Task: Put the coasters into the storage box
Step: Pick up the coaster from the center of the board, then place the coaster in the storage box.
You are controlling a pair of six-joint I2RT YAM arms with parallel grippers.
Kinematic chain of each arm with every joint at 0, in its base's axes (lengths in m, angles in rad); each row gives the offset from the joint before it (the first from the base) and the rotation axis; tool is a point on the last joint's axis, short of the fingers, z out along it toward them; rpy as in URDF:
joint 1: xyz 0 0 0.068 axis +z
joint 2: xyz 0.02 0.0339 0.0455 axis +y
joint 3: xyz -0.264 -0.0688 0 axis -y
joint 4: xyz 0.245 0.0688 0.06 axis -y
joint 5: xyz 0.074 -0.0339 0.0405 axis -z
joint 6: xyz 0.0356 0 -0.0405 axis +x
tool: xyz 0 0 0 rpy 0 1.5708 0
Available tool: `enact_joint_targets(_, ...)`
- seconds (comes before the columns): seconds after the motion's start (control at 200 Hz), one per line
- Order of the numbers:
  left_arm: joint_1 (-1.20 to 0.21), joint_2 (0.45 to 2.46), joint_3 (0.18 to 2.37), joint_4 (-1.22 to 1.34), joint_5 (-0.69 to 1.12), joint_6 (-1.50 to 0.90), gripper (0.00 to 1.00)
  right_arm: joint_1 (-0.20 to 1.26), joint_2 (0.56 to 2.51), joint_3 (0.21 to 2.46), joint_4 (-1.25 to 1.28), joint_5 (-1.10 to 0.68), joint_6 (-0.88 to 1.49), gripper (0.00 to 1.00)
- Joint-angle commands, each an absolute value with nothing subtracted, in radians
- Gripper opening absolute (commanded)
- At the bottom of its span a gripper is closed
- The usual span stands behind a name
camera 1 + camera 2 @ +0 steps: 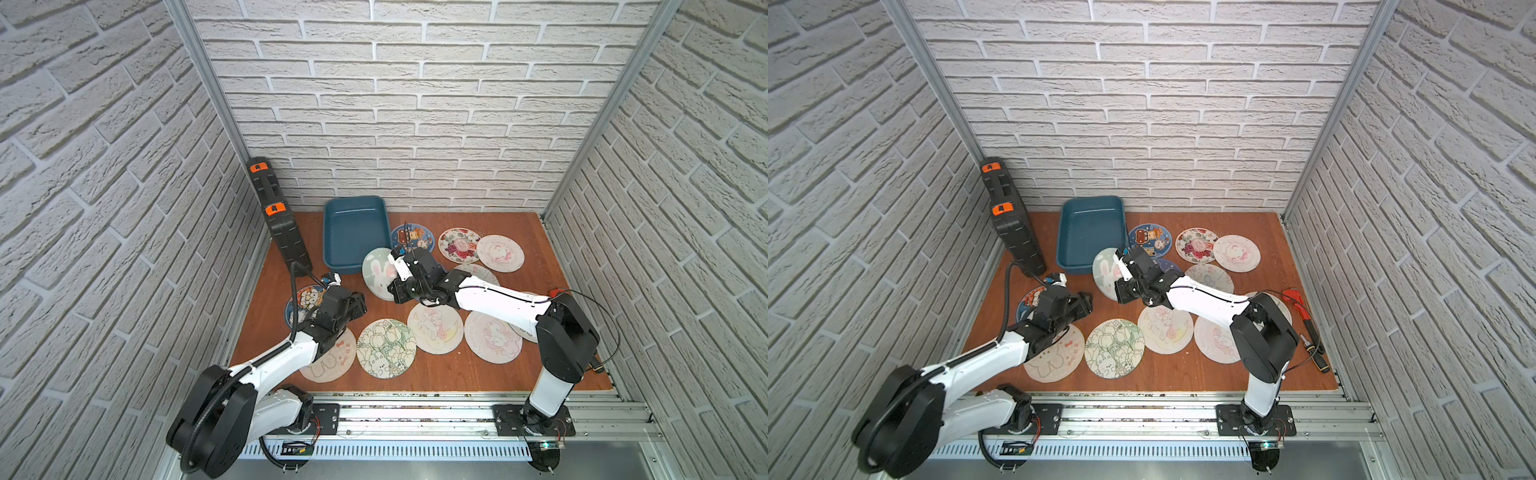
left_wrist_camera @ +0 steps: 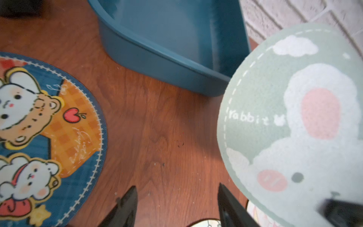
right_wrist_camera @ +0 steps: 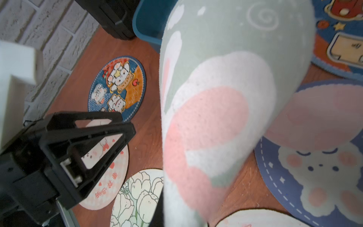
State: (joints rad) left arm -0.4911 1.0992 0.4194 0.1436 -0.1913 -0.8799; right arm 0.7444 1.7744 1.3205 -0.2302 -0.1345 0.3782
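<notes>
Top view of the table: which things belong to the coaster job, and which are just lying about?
Job: green rabbit coaster in the right gripper; the rest lying flat on the table, like the tulip coaster; storage box.
Lying about: black case; red tool.

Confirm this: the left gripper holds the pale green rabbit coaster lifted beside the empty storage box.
Not the left: the right gripper holds the pale green rabbit coaster lifted beside the empty storage box, as both top views show.
</notes>
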Motion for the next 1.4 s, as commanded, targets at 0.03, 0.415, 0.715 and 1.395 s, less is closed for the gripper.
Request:
enact_joint_targets(0.03, -0.496, 0.999, 0.372, 0.201, -0.284, -0.833, 0.81, 0.749, 1.781, 1.437, -0.254, -0.102, 0.329, 0.06)
enact_joint_targets(0.415, -0.494, 0.871, 0.337, 0.187, -0.287, -0.796, 0.98, 0.739, 2.082, 1.777, -0.22, -0.047, 0.297, 0.06)
enact_joint_targets(0.715, -0.493, 0.813, 0.316, 0.193, -0.295, -0.773, 0.98, 0.696, 2.329, 2.017, -0.202, -0.084, 0.347, 0.06)
enact_joint_targets(1.395, -0.463, 0.765, 0.303, 0.172, -0.33, -0.765, 0.98, 0.642, 2.588, 2.371, -0.295, -0.111, 0.364, 0.13)
